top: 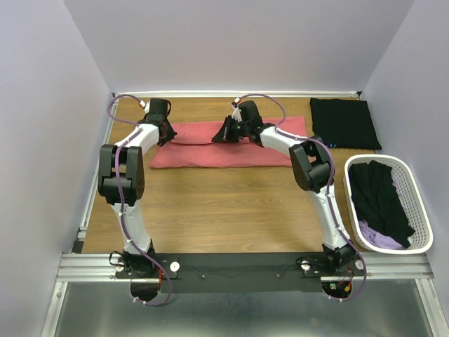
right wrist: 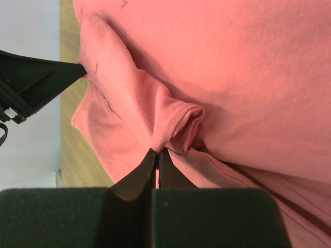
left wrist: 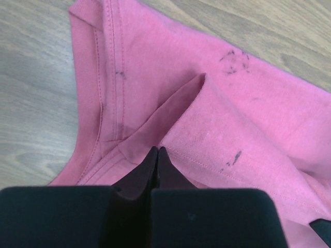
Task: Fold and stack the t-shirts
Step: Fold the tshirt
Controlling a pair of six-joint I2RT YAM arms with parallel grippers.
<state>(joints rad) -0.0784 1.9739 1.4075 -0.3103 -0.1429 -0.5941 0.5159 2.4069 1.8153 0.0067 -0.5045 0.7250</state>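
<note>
A coral-pink t-shirt (top: 231,156) lies partly folded in a long strip across the back of the table. My left gripper (top: 163,131) is at its left end, shut on a raised fold of the pink cloth (left wrist: 232,103) beside a stitched hem; the fingertips (left wrist: 156,150) meet with cloth pinched between them. My right gripper (top: 224,133) is near the strip's middle, shut (right wrist: 157,152) on a bunched ridge of the same t-shirt (right wrist: 248,77). In the right wrist view the left gripper (right wrist: 46,82) shows at the cloth's far end. A folded black t-shirt (top: 345,123) lies flat at the back right.
A white slatted basket (top: 421,223) stands at the right edge, holding crumpled black cloth (top: 379,196) and lilac cloth (top: 375,239). Bare wooden table (top: 224,210) stretches between the pink t-shirt and the arm bases. Walls close in on the left, back and right.
</note>
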